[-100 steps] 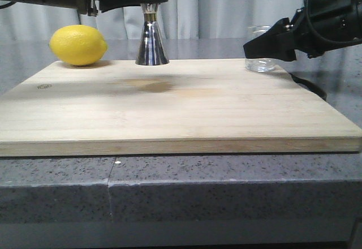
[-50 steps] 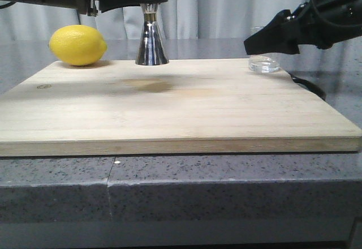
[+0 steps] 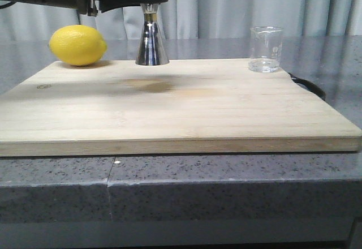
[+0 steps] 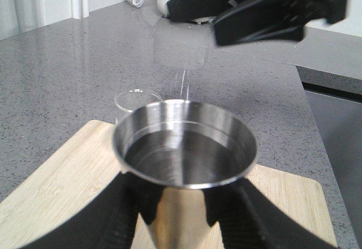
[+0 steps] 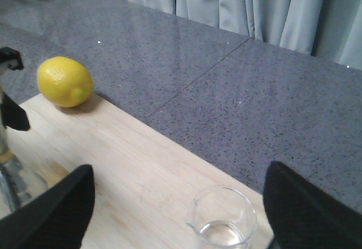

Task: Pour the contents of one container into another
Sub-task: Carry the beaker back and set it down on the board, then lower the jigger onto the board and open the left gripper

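**Ana:** What is the left gripper [image 4: 180, 204] doing?

**Ben:** Its two black fingers [image 4: 121, 215] are pressed on the sides of the steel jigger [image 3: 151, 38]. It grips the jigger just under the top cup. The jigger is held upright in the air above the wooden cutting board [image 3: 169, 113]. In the left wrist view I can look down into its round, shiny cup.

**Ana:** And the right gripper [image 5: 175, 209]?

**Ben:** Its fingers [image 5: 54, 209] are spread wide apart, with nothing between them. It hangs above the board. The glass beaker [image 5: 222, 217] sits below it, not touching it.

**Ana:** Where is the beaker on the board?

**Ben:** At the far right corner, standing upright, well apart from the jigger. There is a little clear liquid at the bottom. It has white marks on its side.

**Ana:** Anything else?

**Ben:** A yellow lemon [image 3: 77, 45] lies at the far left corner. The board rests on a gray speckled worktop [image 3: 181, 187]. Gray curtains [image 3: 237, 5] hang behind.
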Motion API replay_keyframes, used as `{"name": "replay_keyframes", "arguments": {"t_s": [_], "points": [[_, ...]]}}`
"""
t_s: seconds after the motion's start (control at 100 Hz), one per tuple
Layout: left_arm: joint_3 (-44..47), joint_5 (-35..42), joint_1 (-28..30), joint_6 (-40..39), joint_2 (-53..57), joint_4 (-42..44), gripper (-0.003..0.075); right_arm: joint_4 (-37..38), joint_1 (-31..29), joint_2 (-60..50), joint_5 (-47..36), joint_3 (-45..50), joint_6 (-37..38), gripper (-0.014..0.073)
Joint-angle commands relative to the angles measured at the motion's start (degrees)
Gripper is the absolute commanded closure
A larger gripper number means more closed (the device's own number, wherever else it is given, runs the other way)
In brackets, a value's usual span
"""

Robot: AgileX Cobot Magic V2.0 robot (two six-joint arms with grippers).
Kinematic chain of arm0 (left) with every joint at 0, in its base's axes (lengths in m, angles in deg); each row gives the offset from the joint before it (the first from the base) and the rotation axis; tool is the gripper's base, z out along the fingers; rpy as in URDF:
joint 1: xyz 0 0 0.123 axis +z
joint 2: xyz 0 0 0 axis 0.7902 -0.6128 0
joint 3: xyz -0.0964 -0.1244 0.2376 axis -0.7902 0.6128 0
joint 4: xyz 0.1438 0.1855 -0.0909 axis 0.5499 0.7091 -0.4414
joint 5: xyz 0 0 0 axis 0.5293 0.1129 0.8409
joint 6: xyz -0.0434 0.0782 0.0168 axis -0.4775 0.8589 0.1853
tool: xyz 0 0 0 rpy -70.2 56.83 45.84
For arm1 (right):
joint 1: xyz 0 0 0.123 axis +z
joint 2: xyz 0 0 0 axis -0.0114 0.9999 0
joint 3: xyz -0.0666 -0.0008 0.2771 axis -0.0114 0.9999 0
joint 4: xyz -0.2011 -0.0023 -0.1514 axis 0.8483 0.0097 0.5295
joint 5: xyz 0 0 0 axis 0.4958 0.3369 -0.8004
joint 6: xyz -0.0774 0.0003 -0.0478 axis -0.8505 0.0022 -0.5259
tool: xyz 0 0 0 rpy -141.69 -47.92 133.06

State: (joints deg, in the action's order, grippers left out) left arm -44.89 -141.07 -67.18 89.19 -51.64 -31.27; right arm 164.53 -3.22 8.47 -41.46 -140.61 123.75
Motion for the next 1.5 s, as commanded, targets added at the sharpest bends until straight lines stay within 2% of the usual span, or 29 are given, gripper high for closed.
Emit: {"name": "replay_keyframes", "arguments": {"t_s": [0.0,0.13,0.25,0.64,1.07,1.24,1.49], "points": [[-1.78,-6.32,-0.51,-0.37,2.82,-4.68,0.0456,2.02,0.05,-5.17,-0.29,-1.42,7.11,0.0042],[-1.78,-6.32,-0.51,-0.37,2.82,-4.68,0.0456,7.24,0.05,-9.79,-0.51,-1.35,14.9,0.0042],[-1.78,-6.32,-0.51,-0.37,2.82,-4.68,0.0456,8.77,0.05,-13.19,-1.38,-1.3,19.44,0.0042],[-1.78,-6.32,-0.51,-0.37,2.82,-4.68,0.0456,9.52,0.05,-18.32,-2.14,-0.95,19.45,0.0042],[-1.78,-5.33,-0.51,-0.26,2.82,-4.2,0.0456,9.98,0.05,-18.57,-3.0,-0.95,19.45,0.0042],[-1.78,-4.92,-0.51,5.04,2.14,-4.67,0.0456,9.98,0.05,-18.57,-3.51,-0.95,19.45,0.0042],[-1.78,-6.56,-0.51,7.6,-1.46,-4.67,0.0456,9.98,0.05,-18.57,-3.55,-0.95,19.45,0.0042]]}}
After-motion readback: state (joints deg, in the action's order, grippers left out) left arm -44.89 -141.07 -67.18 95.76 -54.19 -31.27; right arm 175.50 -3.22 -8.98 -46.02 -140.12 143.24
